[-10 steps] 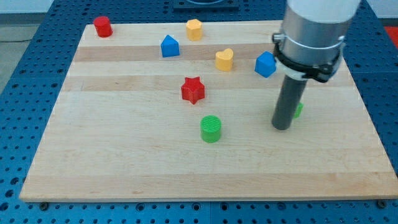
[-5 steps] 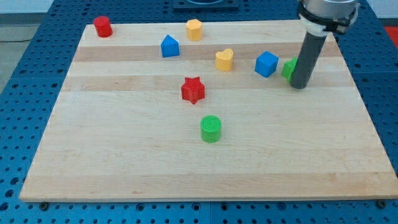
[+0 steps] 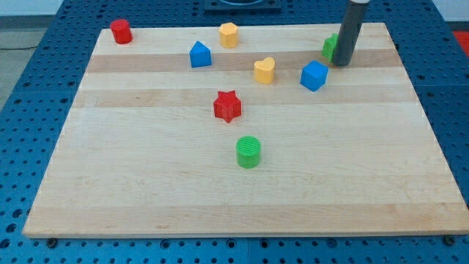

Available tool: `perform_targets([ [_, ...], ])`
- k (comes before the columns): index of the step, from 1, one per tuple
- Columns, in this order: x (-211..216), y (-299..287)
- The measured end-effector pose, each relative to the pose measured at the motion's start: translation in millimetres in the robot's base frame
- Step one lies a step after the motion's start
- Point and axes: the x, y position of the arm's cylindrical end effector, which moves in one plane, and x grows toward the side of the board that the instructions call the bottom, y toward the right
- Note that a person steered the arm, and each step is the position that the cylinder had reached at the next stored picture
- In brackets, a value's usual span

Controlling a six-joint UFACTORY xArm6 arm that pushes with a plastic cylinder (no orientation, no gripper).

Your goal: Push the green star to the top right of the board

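The rod stands nearly upright, entering from the view's top edge, and my tip [image 3: 341, 63] rests on the counter [image 3: 220, 183] near its top right corner. There is no pincer here, just the bare rod end. The green star [image 3: 330, 48] sits touching the rod's left side, mostly hidden behind it, so its orientation cannot be told. The blue cube [image 3: 314, 75] lies just below and left of the tip.
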Motion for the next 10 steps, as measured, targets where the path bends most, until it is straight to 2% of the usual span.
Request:
perform_targets([
  [6, -50.9, -19.1],
  [10, -52.2, -14.4],
])
